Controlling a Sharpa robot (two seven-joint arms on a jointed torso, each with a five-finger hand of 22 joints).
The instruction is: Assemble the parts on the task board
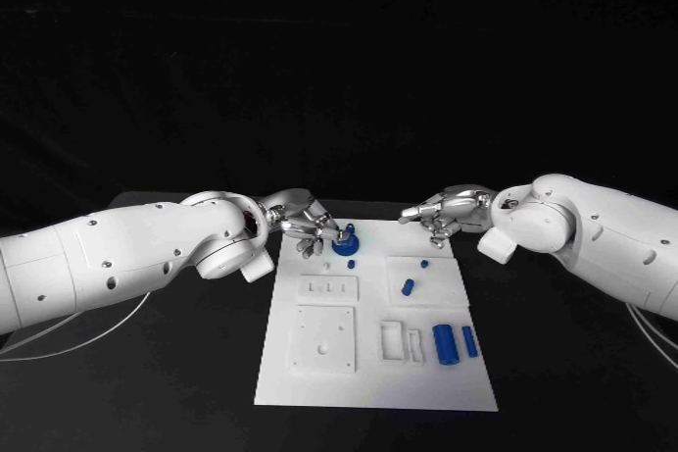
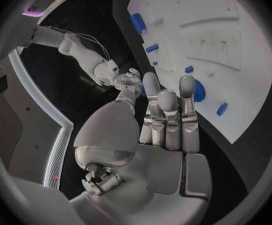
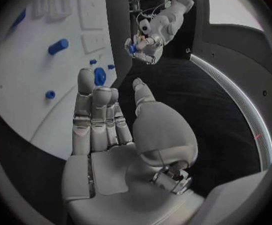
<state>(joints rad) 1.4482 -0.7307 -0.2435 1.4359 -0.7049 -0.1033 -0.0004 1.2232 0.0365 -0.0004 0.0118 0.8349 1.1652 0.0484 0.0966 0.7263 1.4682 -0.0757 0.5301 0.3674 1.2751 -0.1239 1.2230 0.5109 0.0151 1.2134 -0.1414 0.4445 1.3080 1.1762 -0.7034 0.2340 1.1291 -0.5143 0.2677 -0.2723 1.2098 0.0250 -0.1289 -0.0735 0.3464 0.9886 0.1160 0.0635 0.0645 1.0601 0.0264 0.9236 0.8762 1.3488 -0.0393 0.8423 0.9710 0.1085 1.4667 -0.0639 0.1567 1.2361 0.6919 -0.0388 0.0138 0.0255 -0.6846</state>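
Note:
The white task board (image 1: pixel 374 374) lies in the middle of the table. My left hand (image 1: pixel 304 226) hovers at its far left corner and pinches a small blue part (image 2: pixel 143 89) between thumb and fingers. Just beside those fingertips a round blue part (image 1: pixel 345 244) stands on the board, also seen past the fingers (image 2: pixel 199 91) in the left wrist view. My right hand (image 1: pixel 450 215) hangs over the far right corner, fingers stretched out and holding nothing (image 3: pixel 98 120). Two blue cylinders (image 1: pixel 455 342) lie at the near right, and a shorter blue cylinder (image 1: pixel 407 286) lies mid-board.
Small blue pieces (image 1: pixel 351 264) (image 1: pixel 421 267) sit on the far half of the board. Raised white blocks (image 1: pixel 325 340) and a white frame (image 1: pixel 400 340) occupy the near half. Black table surrounds the board on all sides; cables (image 1: pixel 57 329) trail under the left arm.

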